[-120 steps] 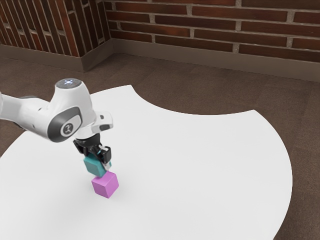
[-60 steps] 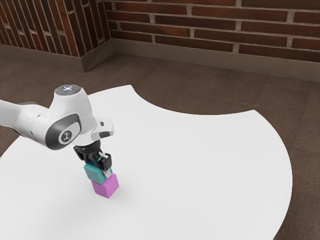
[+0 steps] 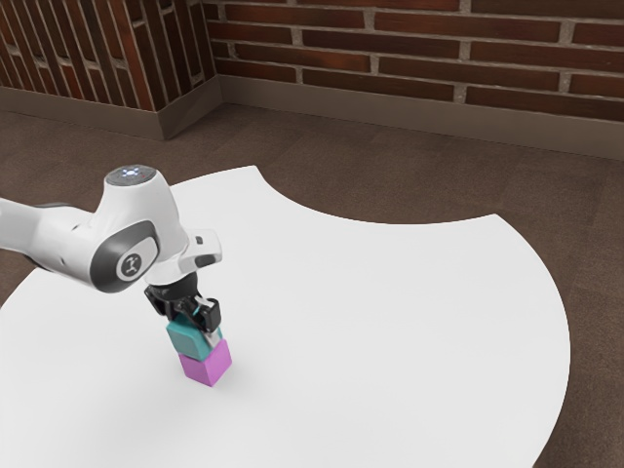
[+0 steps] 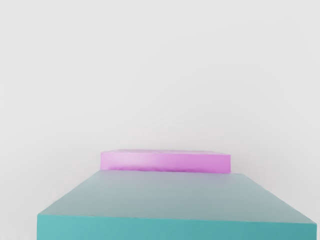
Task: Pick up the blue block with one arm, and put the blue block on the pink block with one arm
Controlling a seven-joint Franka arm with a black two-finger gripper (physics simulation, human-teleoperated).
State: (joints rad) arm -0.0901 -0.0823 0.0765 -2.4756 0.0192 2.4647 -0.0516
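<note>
Arm [image 3: 107, 244]: comes in from the exterior view's left, elbow bent, hand pointing down over the 2 blocks.
End effector [image 3: 192, 324]: closed on the blue block, with 1 black finger against each of 2 opposite sides, gripping its upper part.
Blue block [image 3: 183, 341] [image 4: 170, 205]: teal in the render and held directly over the pink block. Its underside looks to be touching the pink top, but I cannot tell whether its weight is fully set down.
Pink block [image 3: 205, 364] [image 4: 165, 162]: on the tabletop under the blue block. In the wrist view a strip of it shows past the blue block's far edge, so the stack looks slightly offset.
Tabletop [image 3: 409, 322] [image 4: 160, 75]: white, carrying the stack and running on toward the exterior view's right.
Done, by my reading: step 1, the pick-up, is made. Step 2, the placing, looks nearly complete.
Left: open the fingers and lift the hand clear, so that the 2 blocks stand on their own.
</note>
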